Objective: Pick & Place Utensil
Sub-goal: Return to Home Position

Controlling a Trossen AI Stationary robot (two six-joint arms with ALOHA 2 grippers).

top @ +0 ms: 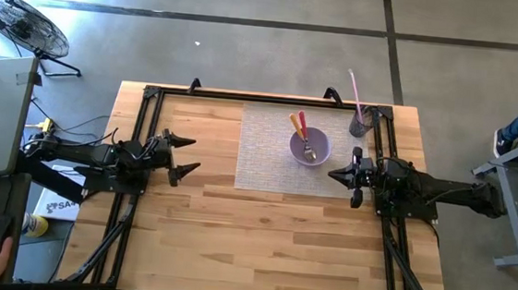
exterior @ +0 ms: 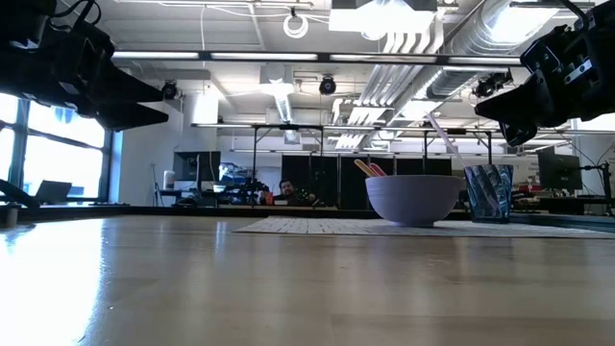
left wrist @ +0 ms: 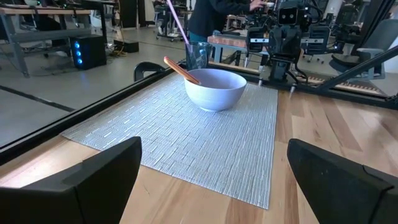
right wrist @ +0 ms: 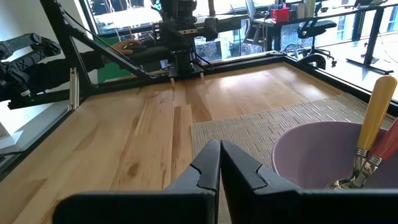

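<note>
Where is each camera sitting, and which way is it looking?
High view: above, looking straight down on the light wooden table; shows both arms, left hand open, right hand shut.
Low view: at table-top height, looking across at the round violet bowl; hands show in top corners.
Left wrist view: on the left arm, facing the bowl across the gray woven mat; its spread fingers show.
Right wrist view: on the right arm, facing the left arm past the bowl; its closed fingers show.
Shared: all four see the bowl.

Violet bowl (top: 326, 154), gray woven mat (top: 262, 159), yellow utensil handle (top: 295, 124), red utensil handle (top: 302, 123), lt wood table (top: 251, 246)
</note>
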